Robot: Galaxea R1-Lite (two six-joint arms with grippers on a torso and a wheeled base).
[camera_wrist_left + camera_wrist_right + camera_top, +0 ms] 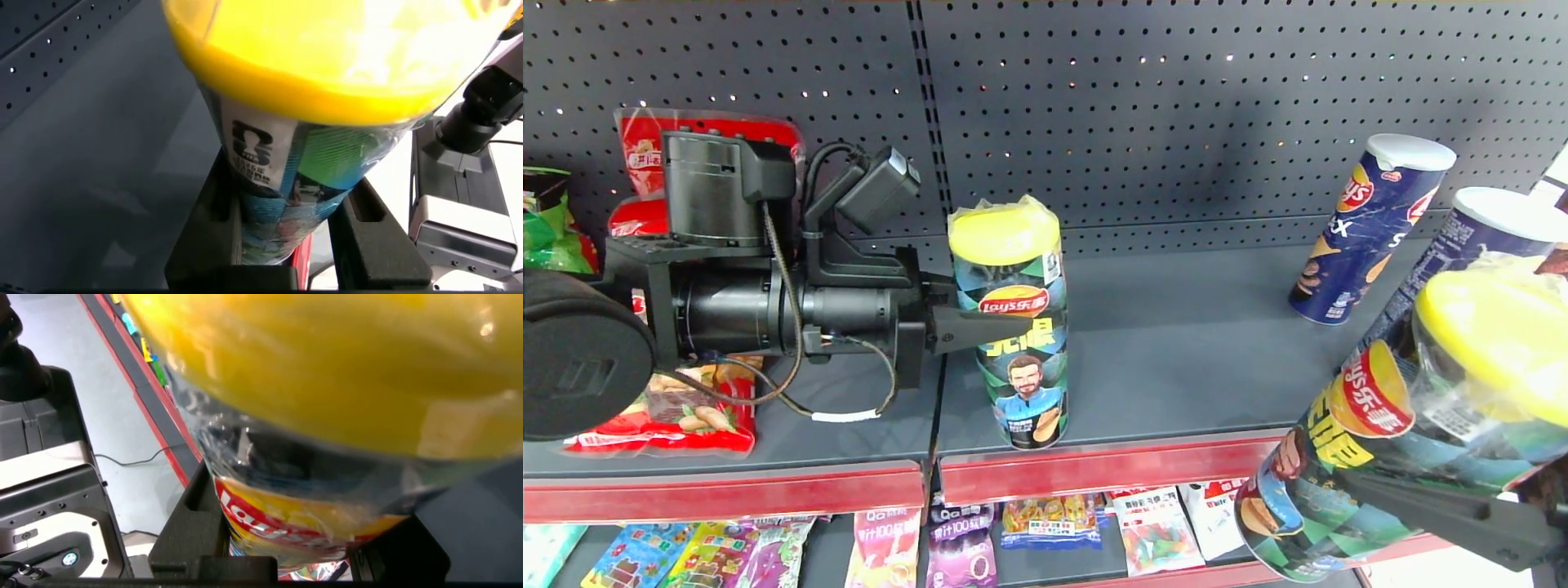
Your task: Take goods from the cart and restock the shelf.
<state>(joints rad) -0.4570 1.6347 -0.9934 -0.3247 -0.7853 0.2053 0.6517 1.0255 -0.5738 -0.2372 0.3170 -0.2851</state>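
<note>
A chip can with a yellow lid (pixel 1013 327) stands upright near the front edge of the grey shelf (pixel 1176 359). My left gripper (pixel 1005 323) reaches in from the left and is shut on its middle. In the left wrist view the can (pixel 286 180) sits tight between the two black fingers (pixel 377 237). At the lower right, in front of the shelf, my right gripper (pixel 1396 490) is shut on a second yellow-lidded chip can (pixel 1388 433), held tilted in the air. The right wrist view shows this can (pixel 310 506) close up.
Two blue cans with white lids (pixel 1372 229) lean at the shelf's back right. Red snack bags (pixel 670 416) lie at the left behind my arm. Bare shelf lies between the standing can and the blue cans. A red price rail (pixel 1094 469) fronts the shelf; candy bags (pixel 1045 523) lie below.
</note>
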